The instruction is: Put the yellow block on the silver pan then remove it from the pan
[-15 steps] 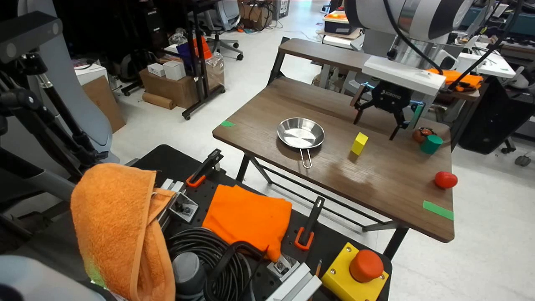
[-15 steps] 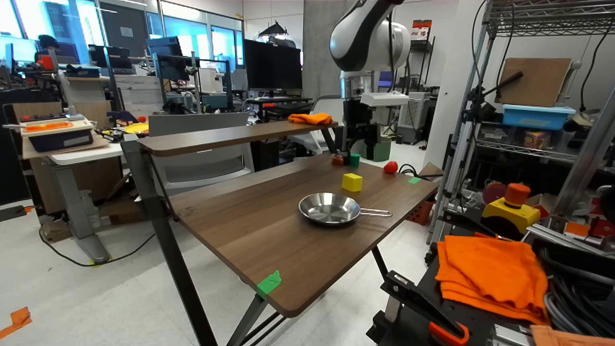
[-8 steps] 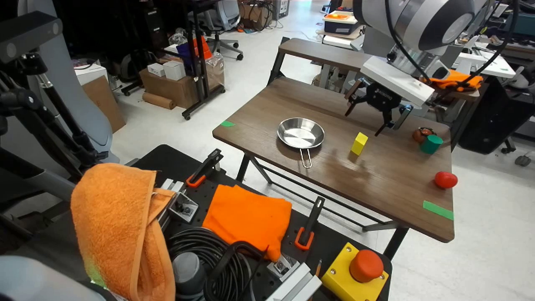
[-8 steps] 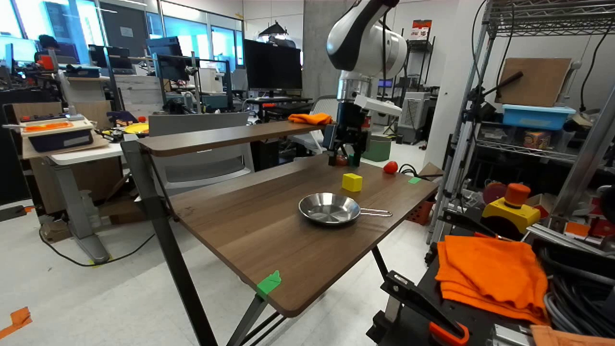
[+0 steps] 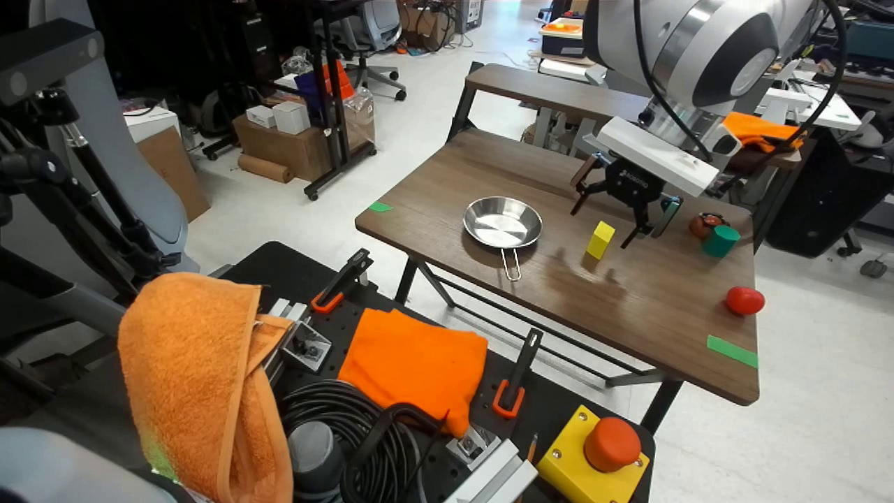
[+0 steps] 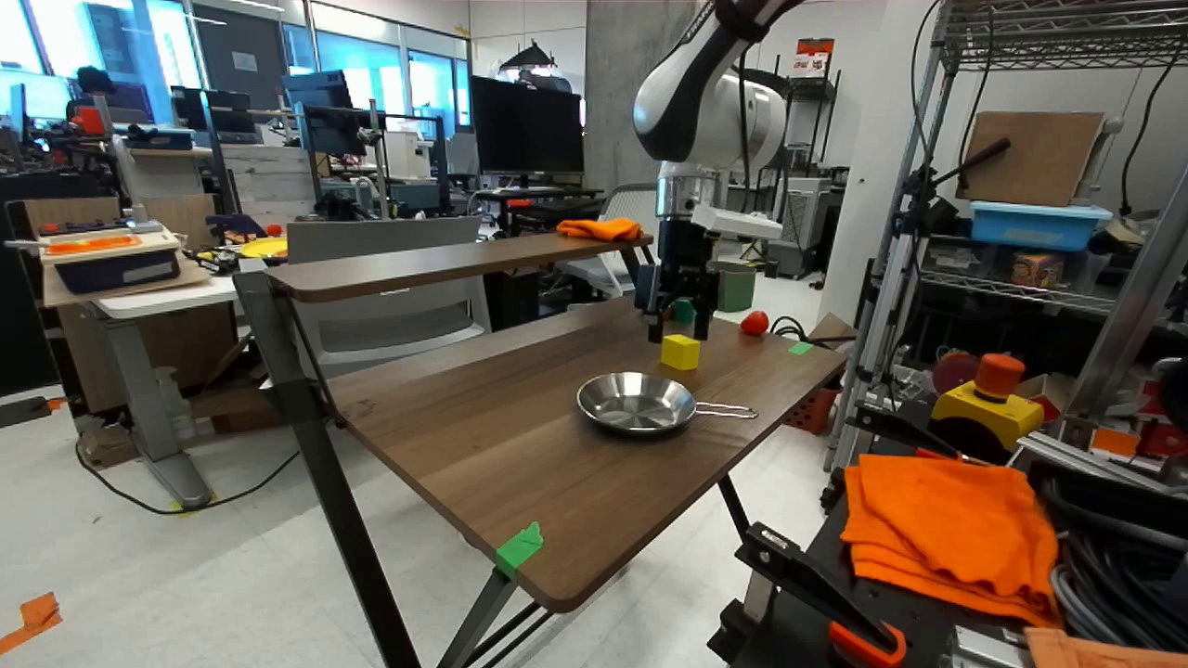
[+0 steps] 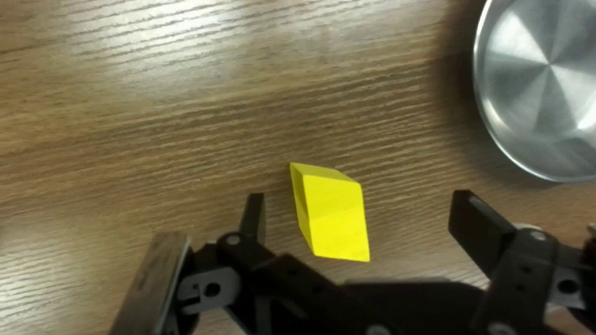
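The yellow block [image 5: 601, 240] stands on the brown table in both exterior views, apart from the silver pan [image 5: 503, 222]. That shallow round pan [image 6: 637, 404] has a thin wire handle and nothing inside it. My gripper [image 5: 598, 228] hangs over the table near the block, its jaws spread wide. In the wrist view the block [image 7: 337, 218] shows between the fingertips of the gripper [image 7: 357, 202], closer to the left one, with gaps on both sides. Part of the pan [image 7: 535, 83] appears at the upper right there, cut off by the frame's edge.
A green cup [image 5: 721, 241], a brown round pot [image 5: 707, 225] and a red round object [image 5: 745, 300] sit toward one end of the table. A raised shelf [image 5: 552, 91] runs along the table's back, with an orange cloth [image 5: 761, 133] on it.
My gripper has turned and tilted, moved closer to the yellow block and come down lower. Its jaws have stayed spread. Block and pan lie where they were.
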You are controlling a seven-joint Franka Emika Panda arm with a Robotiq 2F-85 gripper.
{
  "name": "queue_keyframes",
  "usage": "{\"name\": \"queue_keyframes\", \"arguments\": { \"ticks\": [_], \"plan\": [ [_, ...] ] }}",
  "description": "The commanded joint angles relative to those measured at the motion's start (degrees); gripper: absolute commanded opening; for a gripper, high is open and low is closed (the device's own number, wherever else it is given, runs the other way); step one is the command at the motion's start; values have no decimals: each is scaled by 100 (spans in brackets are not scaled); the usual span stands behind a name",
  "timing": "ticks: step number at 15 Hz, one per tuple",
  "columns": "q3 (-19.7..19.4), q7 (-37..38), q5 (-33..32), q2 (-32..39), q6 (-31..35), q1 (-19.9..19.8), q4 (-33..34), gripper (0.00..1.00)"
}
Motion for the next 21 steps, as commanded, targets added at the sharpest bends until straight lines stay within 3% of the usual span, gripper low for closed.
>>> {"name": "queue_keyframes", "arguments": {
  "ticks": [1,3,4,14,21],
  "plan": [
    [-231,295,-324,-30,-144,213,18,100],
    [-315,470,-468,-43,-144,295,21,100],
    [-353,554,-536,-46,-149,333,22,81],
    [-479,882,-821,-26,-182,490,7,6],
    [-480,906,-889,-250,-97,570,-204,8]
  ]
}}
